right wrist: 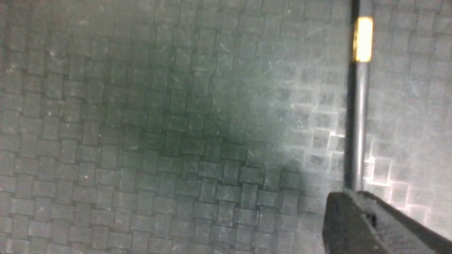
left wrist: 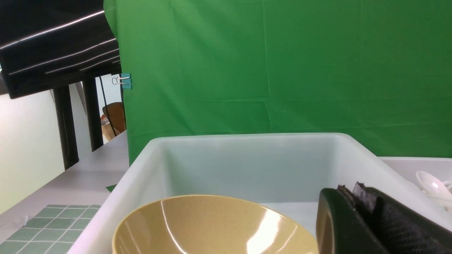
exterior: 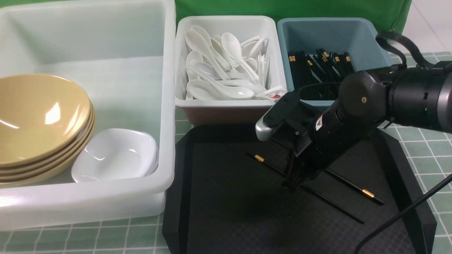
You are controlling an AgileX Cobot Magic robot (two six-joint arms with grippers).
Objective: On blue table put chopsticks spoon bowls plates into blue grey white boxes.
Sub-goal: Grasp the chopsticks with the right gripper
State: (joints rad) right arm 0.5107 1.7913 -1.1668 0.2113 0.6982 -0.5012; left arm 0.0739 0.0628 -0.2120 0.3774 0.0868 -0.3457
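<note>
On the black tray (exterior: 219, 211) lie two loose chopsticks (exterior: 368, 193), both running in under the right claw (exterior: 292, 183). That claw is pressed down to the tray floor, its jaws drawn almost together around one stick, a little way along from the gold band. Left of the tray stands the big translucent tub (exterior: 166, 106), holding a stack of yellow bowls (exterior: 39, 116) with white plates (exterior: 116, 155) nestled against them. The left claw (left wrist: 367, 218) hangs near the bowls, pinched fully closed and empty. Behind the tray sit the white box (exterior: 226, 104), heaped with spoons (exterior: 222, 90), and beside it the blue-grey box (exterior: 325, 35) with packed sticks (exterior: 317, 70). All rests on the blue table (exterior: 423, 151).
</note>
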